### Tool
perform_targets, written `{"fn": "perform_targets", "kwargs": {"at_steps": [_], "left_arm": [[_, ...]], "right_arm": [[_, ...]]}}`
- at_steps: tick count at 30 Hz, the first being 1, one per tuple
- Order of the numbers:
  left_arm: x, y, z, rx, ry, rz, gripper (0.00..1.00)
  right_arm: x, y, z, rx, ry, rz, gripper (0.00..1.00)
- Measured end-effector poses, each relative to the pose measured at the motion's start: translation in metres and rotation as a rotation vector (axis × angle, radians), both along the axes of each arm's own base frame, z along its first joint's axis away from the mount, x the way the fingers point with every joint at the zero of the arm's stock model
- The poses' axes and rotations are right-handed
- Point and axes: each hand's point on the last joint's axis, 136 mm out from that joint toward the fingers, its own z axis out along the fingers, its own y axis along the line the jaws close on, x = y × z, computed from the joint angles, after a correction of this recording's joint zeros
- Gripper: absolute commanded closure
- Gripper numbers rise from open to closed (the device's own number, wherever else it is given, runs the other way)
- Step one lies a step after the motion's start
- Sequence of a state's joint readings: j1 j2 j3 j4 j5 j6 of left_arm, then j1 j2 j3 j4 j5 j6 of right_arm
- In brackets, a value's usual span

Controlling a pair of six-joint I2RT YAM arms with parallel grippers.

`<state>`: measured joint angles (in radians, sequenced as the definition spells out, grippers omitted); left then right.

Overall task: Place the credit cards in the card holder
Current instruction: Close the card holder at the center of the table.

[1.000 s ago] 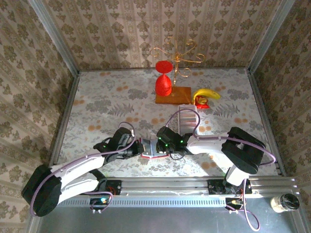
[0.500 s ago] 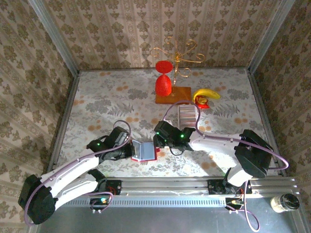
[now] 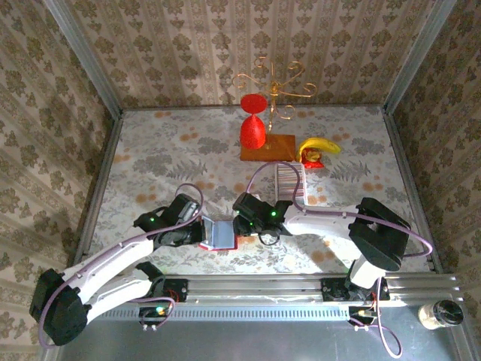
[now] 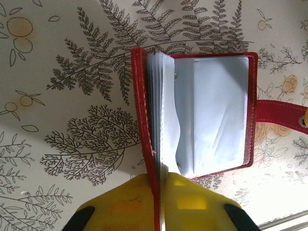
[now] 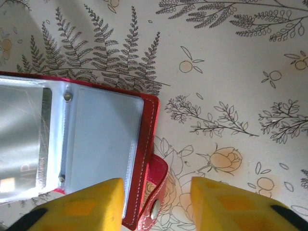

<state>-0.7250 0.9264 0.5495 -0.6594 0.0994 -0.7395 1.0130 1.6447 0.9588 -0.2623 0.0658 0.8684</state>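
The red card holder (image 3: 222, 235) lies open on the flowered tablecloth between both grippers, its pale blue-grey sleeves up. My left gripper (image 4: 161, 175) is shut on the card holder's (image 4: 211, 110) left cover and a few sleeves, holding them upright. My right gripper (image 5: 158, 185) is open over the card holder's (image 5: 101, 139) right edge, and the clasp tab (image 5: 156, 192) lies loose between its fingers. A grey card (image 5: 21, 144) shows inside one clear sleeve. The credit cards (image 3: 291, 180) stand as a striped row behind the right arm, partly crossed by its cable.
At the back stand a red goblet (image 3: 253, 129) on a brown wooden board (image 3: 268, 148), a gold wire stand (image 3: 274, 84) and a banana (image 3: 319, 145). Patterned walls enclose the table on three sides.
The right gripper has opened and let go of the card holder. The left gripper has drawn the cover leftward, so the holder now lies spread open.
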Motion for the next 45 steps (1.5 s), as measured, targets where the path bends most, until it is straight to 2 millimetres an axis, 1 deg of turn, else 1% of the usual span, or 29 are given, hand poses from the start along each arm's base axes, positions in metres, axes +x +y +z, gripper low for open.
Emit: {"fn": "perform_targets", "kwargs": {"at_steps": [4, 6, 9, 11, 14, 23, 24, 28, 32, 34, 37, 41, 45], "left_arm": [[0.0, 0.0, 0.0, 0.0, 0.0, 0.0, 0.92], [0.0, 0.0, 0.0, 0.0, 0.0, 0.0, 0.92], [0.0, 0.0, 0.0, 0.001, 0.001, -0.001, 0.92], [0.0, 0.0, 0.0, 0.001, 0.001, -0.001, 0.92], [0.0, 0.0, -0.001, 0.003, 0.003, -0.001, 0.92], [0.0, 0.0, -0.001, 0.005, 0.004, -0.003, 0.93], [0.0, 0.0, -0.001, 0.004, 0.004, -0.003, 0.92], [0.001, -0.004, 0.003, -0.001, -0.002, -0.014, 0.87], [-0.001, -0.015, 0.007, -0.011, 0.001, -0.052, 0.77], [-0.001, -0.024, 0.01, -0.027, 0.002, -0.076, 0.71], [-0.001, -0.039, 0.011, -0.049, 0.008, -0.108, 0.66], [-0.001, -0.057, 0.008, -0.081, 0.023, -0.14, 0.64], [0.001, -0.074, -0.001, -0.121, 0.048, -0.146, 0.62]], "right_arm": [[-0.001, 0.001, 0.0, 0.0, 0.001, 0.001, 0.63], [-0.001, 0.001, 0.0, 0.001, 0.003, -0.001, 0.64], [-0.003, 0.002, 0.0, 0.003, 0.005, 0.002, 0.7], [-0.005, 0.003, 0.0, 0.007, 0.009, -0.001, 0.77], [-0.007, 0.004, 0.0, 0.013, 0.018, -0.001, 0.81], [-0.009, 0.006, 0.0, 0.022, 0.024, -0.006, 0.99], [-0.009, 0.006, 0.0, 0.026, 0.024, -0.01, 1.0], [-0.01, 0.003, -0.004, 0.034, 0.026, -0.02, 1.0], [-0.011, 0.002, -0.008, 0.051, 0.029, -0.037, 1.0], [-0.011, 0.002, -0.009, 0.065, 0.027, -0.046, 1.0], [-0.011, 0.003, -0.01, 0.092, 0.026, -0.063, 1.0], [-0.011, 0.002, -0.012, 0.118, 0.026, -0.082, 1.0], [-0.011, 0.002, -0.012, 0.142, 0.026, -0.1, 1.0]]}}
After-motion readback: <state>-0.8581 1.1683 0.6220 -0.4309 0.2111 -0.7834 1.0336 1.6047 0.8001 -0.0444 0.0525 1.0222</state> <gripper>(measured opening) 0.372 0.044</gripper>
